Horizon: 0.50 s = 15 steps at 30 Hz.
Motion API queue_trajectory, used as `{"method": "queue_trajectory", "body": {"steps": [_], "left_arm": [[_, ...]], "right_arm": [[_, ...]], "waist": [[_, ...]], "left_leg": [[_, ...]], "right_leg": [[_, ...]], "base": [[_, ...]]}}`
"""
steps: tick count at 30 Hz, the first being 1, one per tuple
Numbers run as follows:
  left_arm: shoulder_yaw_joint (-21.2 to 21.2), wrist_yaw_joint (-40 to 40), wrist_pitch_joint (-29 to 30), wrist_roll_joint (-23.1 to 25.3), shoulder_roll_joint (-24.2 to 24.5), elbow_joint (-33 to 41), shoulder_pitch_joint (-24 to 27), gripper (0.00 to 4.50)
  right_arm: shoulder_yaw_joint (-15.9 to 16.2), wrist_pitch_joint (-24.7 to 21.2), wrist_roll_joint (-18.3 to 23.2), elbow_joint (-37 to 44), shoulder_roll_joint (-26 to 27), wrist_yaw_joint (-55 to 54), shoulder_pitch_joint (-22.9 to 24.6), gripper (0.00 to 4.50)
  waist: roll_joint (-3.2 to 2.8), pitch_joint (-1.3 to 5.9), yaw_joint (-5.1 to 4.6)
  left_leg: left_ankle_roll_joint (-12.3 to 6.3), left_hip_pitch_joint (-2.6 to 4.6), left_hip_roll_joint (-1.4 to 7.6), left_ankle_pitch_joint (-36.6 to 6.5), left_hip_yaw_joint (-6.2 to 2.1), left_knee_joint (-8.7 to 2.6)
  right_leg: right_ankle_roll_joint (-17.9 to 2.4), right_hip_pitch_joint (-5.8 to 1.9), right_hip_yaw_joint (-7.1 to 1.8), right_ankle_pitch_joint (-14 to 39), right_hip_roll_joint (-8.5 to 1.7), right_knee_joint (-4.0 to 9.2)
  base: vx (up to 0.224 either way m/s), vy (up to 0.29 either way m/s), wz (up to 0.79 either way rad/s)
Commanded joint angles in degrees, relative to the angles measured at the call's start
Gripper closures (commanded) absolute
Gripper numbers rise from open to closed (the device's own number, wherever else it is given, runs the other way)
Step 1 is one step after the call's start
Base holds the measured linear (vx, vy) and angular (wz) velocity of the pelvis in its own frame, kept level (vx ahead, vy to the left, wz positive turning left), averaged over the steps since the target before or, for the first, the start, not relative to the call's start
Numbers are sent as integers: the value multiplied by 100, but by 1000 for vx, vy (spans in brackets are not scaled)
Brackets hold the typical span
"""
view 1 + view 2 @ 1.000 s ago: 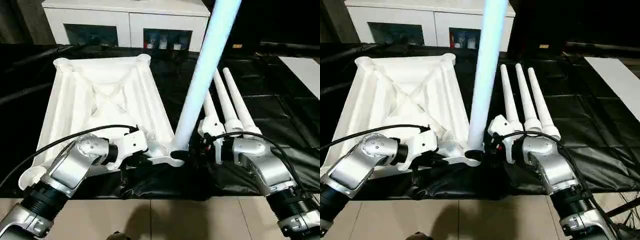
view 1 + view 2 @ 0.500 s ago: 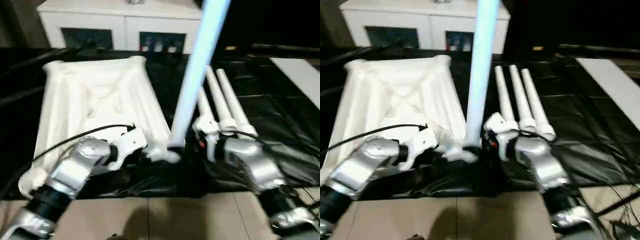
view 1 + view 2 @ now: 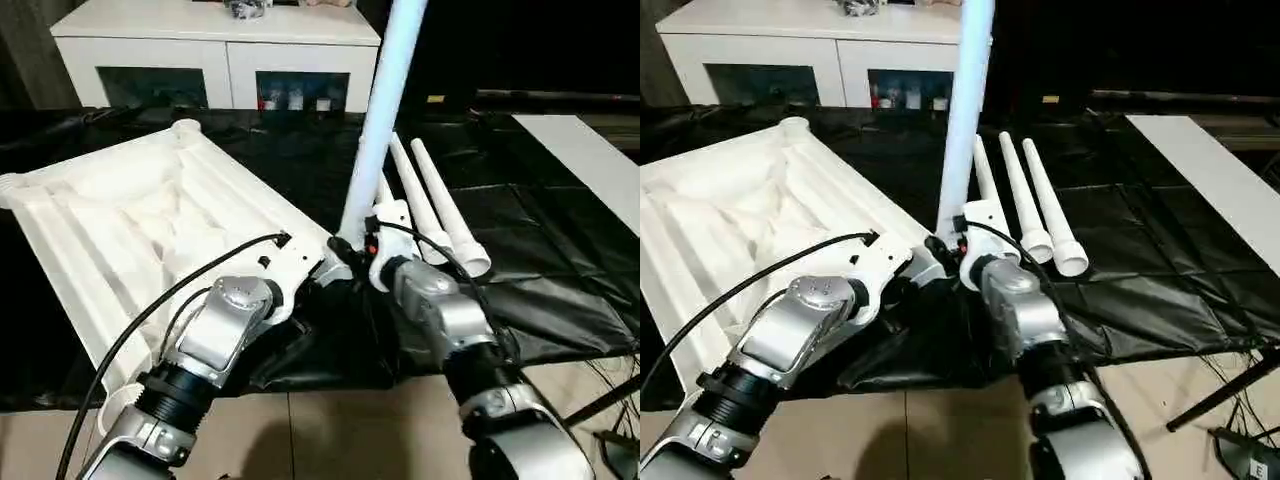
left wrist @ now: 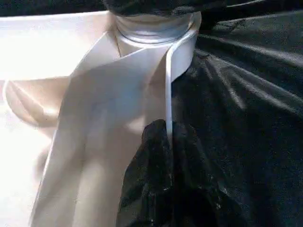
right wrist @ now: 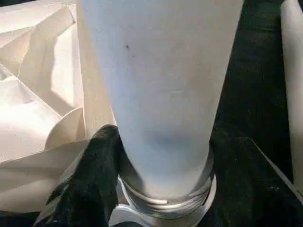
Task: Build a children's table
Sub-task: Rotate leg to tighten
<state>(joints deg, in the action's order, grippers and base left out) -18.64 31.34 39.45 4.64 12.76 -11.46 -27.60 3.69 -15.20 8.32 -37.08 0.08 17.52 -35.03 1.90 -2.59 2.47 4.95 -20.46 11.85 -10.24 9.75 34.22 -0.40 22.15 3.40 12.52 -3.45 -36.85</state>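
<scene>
The children's table tabletop lies underside up on the black sheet, set at an angle with its ribs showing. One white leg stands upright in the near corner socket. My right gripper is shut on this leg just above its threaded base, with a black finger on each side. My left gripper is shut on the tabletop's thin rim next to that socket. Three loose legs lie side by side on the sheet behind my right arm.
A white cabinet with glass doors stands at the back. A flat white board lies at the far right. The black sheet ends at a tiled floor in front. A black stand foot shows at the lower right.
The view has shifted. Against the cabinet and the loose legs, the tabletop has swung round, its far end going left. Both grippers keep their holds.
</scene>
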Motion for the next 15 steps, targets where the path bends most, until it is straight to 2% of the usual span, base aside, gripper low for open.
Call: {"method": "queue_trajectory", "body": {"steps": [1,2,3,5,6,7,8,9,10,12,14,15], "left_arm": [[-68,59,-376,140,119,168,-212,450],[-107,124,-422,204,284,196,-173,450],[-114,141,-432,211,328,205,-158,450],[-172,295,-579,217,498,254,-102,450],[-181,446,-612,180,649,332,-33,450],[-181,446,-612,180,649,332,-33,450],[-241,860,-895,87,878,437,67,450],[-246,960,-925,57,938,467,95,450],[-295,1143,-1152,43,1059,498,131,450],[-413,1643,-1408,-95,1310,636,246,450],[-522,2012,-1628,-179,1549,720,337,450],[-522,2012,-1628,-179,1549,720,337,450]], "right_arm": [[105,-21,54,-110,80,362,164,194],[42,73,132,79,3,553,187,142],[20,86,146,127,-29,589,189,129],[29,127,159,301,-194,766,209,122],[74,147,167,513,-417,1002,242,94],[74,147,167,513,-417,1002,242,94],[233,-6,148,812,-793,1490,310,86],[336,-74,70,877,-943,1626,329,77],[519,-20,-163,902,-1176,1745,350,64],[664,-27,-313,978,-1540,2117,420,51],[634,46,-150,1142,-1786,2696,542,51],[634,46,-150,1142,-1786,2696,542,51]], "waist": [[-34,283,26],[-44,282,34],[-28,293,47],[-35,315,58],[-18,341,67],[-18,341,67],[-30,372,98],[-29,376,122],[-30,373,124],[-28,380,133],[-38,389,169],[-51,376,186]], "left_leg": [[148,20,111,-1689,-69,-451],[127,19,110,-1672,-63,-451],[103,7,113,-1581,-60,-449],[58,-19,116,-1321,-55,-439],[19,-35,114,-1099,-50,-420],[19,-35,114,-1099,-50,-420],[-110,-52,106,-672,-36,-378],[-176,-65,116,-446,-31,-367],[-208,-70,112,-412,-20,-361],[-280,-58,114,-340,-6,-350],[-336,-42,122,-362,-8,-342],[-357,-23,144,-389,3,-350]], "right_leg": [[-789,-159,-278,1702,-409,608],[-817,-159,-285,1626,-409,606],[-839,-176,-288,1517,-416,592],[-908,-212,-290,1124,-411,548],[-947,-236,-280,828,-404,518],[-947,-236,-280,828,-404,518],[-1084,-244,-278,137,-378,450],[-1153,-259,-270,-251,-368,400],[-1196,-256,-271,-383,-364,387],[-1304,-254,-271,-613,-369,365],[-1356,-265,-267,-659,-377,364],[-1396,-239,-271,-687,-377,366]], "base": [[0,0,0],[0,0,0],[0,0,0],[0,0,0],[0,0,0],[0,0,0],[0,0,0],[0,0,0],[0,0,0],[0,0,0],[0,0,0],[0,0,0]]}}
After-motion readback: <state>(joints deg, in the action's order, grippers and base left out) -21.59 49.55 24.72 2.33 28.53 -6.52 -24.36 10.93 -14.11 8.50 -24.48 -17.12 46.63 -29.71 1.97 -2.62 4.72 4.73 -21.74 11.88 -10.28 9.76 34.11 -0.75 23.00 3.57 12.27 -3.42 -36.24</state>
